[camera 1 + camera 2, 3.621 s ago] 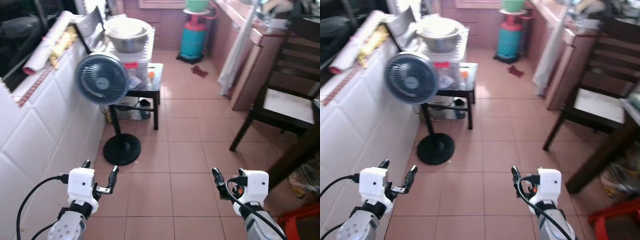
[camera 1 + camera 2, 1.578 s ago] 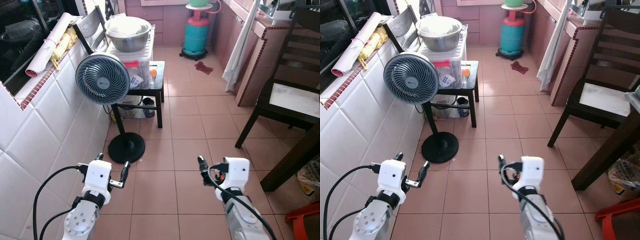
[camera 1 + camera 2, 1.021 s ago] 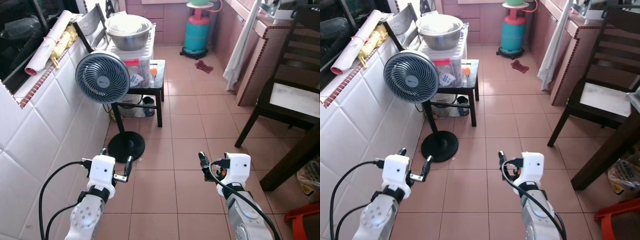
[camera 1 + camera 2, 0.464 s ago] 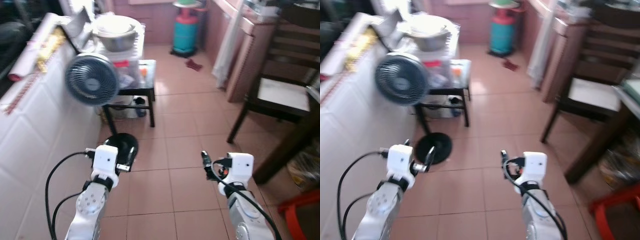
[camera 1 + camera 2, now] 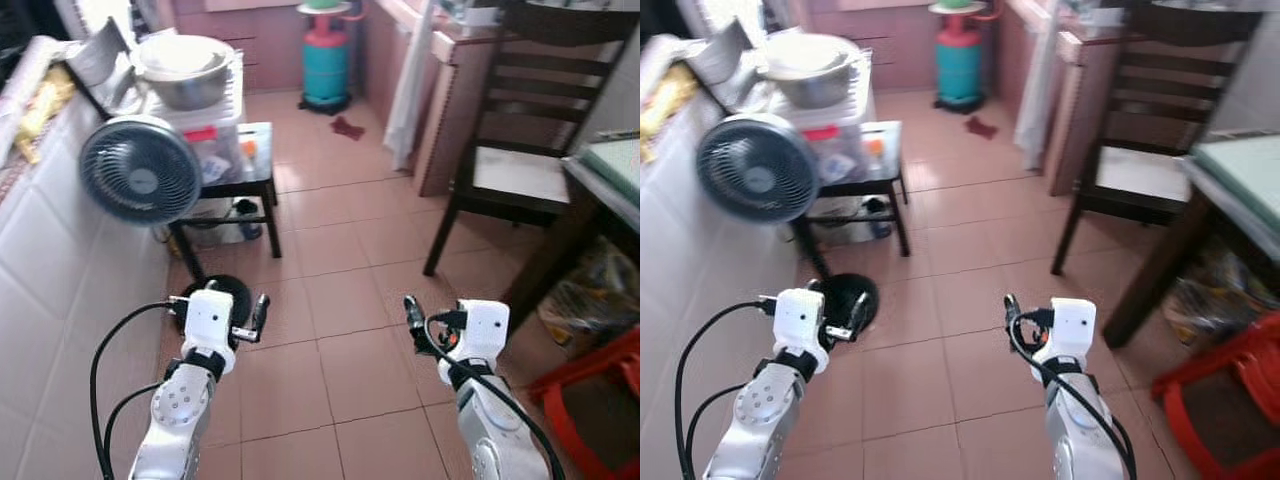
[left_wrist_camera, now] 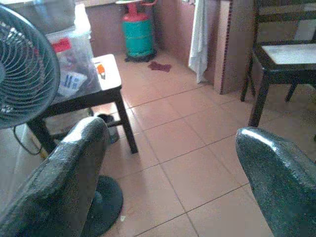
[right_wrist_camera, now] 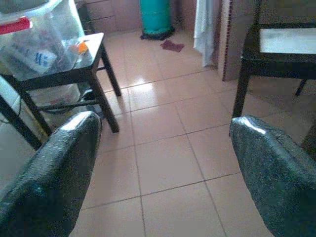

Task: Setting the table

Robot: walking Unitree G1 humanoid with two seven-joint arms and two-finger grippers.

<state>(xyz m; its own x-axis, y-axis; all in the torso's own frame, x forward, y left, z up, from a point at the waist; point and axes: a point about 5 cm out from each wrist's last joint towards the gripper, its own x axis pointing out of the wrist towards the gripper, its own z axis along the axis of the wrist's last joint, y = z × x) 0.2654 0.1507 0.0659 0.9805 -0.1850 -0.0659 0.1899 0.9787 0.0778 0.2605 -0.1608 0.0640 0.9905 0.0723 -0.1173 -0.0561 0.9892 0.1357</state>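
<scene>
A dark wooden table (image 5: 1238,178) with a pale green top juts in at the right edge, and a dark wooden chair (image 5: 520,165) with a pale seat stands beside it. Both arms are held out low over the tiled floor. My left gripper (image 5: 220,302) is open and holds nothing; in its wrist view the black fingers (image 6: 64,187) stand wide apart. My right gripper (image 5: 1040,318) is open too, with its fingers (image 7: 276,170) spread and nothing between them.
A standing fan (image 5: 140,168) is at the left by the white tiled wall (image 5: 45,300). Behind it a small black side table (image 5: 245,165) carries a plastic box and a metal bowl (image 5: 185,72). A teal gas cylinder (image 5: 327,65) stands at the back. A red stool (image 5: 1220,405) is at the lower right.
The camera has turned to the right, bringing the table's green top and more of the red stool into view. Both grippers stay open in the same pose.
</scene>
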